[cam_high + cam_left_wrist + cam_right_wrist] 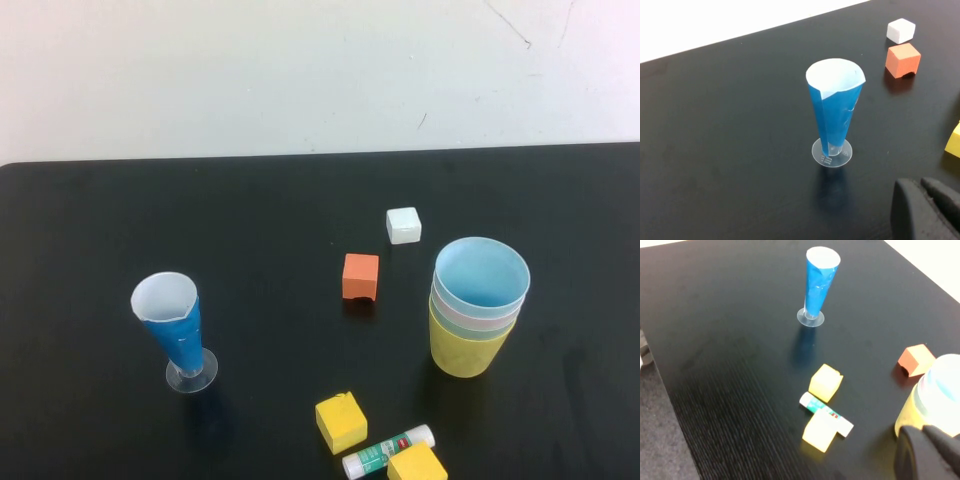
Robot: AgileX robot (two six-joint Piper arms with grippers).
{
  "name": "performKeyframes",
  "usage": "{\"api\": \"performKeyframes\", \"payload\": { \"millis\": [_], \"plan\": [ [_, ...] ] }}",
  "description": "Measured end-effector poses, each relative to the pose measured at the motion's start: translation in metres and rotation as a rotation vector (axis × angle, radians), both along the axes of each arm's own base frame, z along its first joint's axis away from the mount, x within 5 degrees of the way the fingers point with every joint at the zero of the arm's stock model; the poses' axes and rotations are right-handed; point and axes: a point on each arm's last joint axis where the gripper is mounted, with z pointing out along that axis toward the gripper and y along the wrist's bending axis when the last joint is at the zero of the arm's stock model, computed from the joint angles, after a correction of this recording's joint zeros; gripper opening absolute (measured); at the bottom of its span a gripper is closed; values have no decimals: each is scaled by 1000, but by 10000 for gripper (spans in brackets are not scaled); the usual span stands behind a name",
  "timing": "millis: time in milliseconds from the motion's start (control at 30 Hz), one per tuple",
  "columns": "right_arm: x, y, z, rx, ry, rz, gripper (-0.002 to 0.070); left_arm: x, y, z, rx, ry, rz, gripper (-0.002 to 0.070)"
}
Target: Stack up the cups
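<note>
Left gripper (pixel 927 210): out of the high view, only a dark finger tip low in its wrist view, raised above bare black table (pixel 90 420); the fingers are shut on nothing. Near it, left of centre, a tall blue-and-white conical cup (pixel 172 325) upright on a clear foot, with open table all round and on to the left edge.

Centre: orange block (pixel 360 276) and, farther back, white block (pixel 403 225), slightly apart. Toward the near edge, a yellow block (pixel 341 421), a glue stick (pixel 388 451) lying flat just beside it, and a 2nd yellow block (pixel 416 465) touching the stick.

Right of centre: the cups (pixel 477 318), all 4 nested upright in 1 stack — yellow outermost, then green, pink, and light blue on top. Clear of the blocks, open table to their right.

Right gripper (pixel 932 452): also outside the high view, dark tip just beside the stack, not gripping it; its fingers are shut on nothing.
</note>
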Motion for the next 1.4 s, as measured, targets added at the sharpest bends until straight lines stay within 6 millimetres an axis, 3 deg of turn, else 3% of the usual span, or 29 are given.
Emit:
{"api": "performKeyframes", "payload": {
  "millis": [167,333,400,600,767,900,1000,1233,1400],
  "plan": [
    [6,-11,-13,-170,-15,-61,-1,0,0,0,0,0,0,-1],
    [28,-28,-41,-180,-126,-359,-1,0,0,0,-1,-1,0,-2],
    [30,-35,-56,-109,-180,-474,-1,0,0,0,-1,-1,0,-2],
    [8,-57,-99,2,-214,-683,-1,0,0,0,-1,-1,0,-2],
    [-12,-68,-112,65,-304,-877,-1,0,0,0,-1,-1,0,-2],
    [-15,-73,-117,94,-399,-1007,-1,0,0,0,0,-1,0,-2],
    [-10,-73,-132,135,-415,-1038,-1,0,0,0,0,1,0,-2],
    [-1,-71,-192,174,-225,-1037,-1,0,0,0,0,1,0,-2],
    [-2,-69,-197,206,-172,-996,-1,0,0,0,0,1,0,-2]
  ]
}}
